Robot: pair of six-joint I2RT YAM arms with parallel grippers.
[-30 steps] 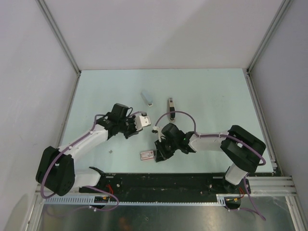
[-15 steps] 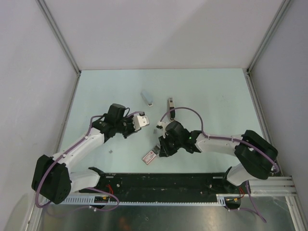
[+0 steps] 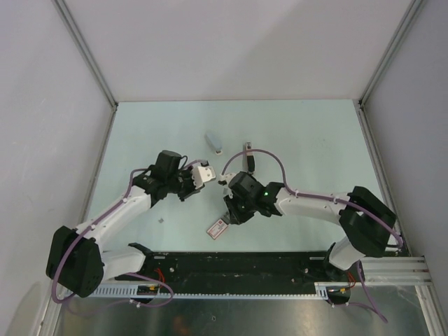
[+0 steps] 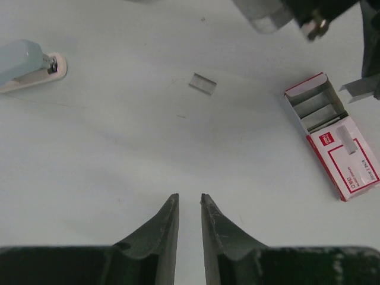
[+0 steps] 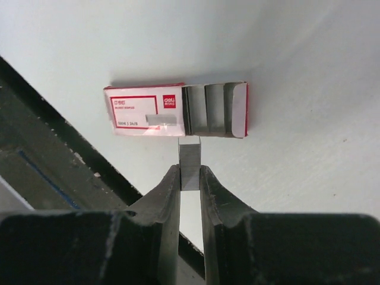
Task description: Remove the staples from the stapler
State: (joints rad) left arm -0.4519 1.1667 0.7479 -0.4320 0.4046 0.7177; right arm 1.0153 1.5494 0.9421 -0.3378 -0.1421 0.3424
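The stapler (image 3: 214,142) is a small light-blue one lying at the back of the table; it also shows in the left wrist view (image 4: 24,59) at the upper left. My right gripper (image 5: 190,169) is shut on a short silvery strip of staples (image 5: 190,157), held just by the open end of a red-and-white staple box (image 5: 172,110). In the top view the right gripper (image 3: 229,212) hangs over the box (image 3: 218,227). My left gripper (image 4: 189,197) has a narrow gap and is empty, well away from the stapler; it also shows in the top view (image 3: 208,176).
A thin dark bar (image 3: 248,154) lies behind the right arm. A small loose clump of staples (image 4: 203,83) lies on the table between stapler and box. The black front rail (image 3: 238,262) runs close in front of the box.
The right gripper has risen a little with the staple strip. The staple box has turned on the table. The left arm has barely moved.
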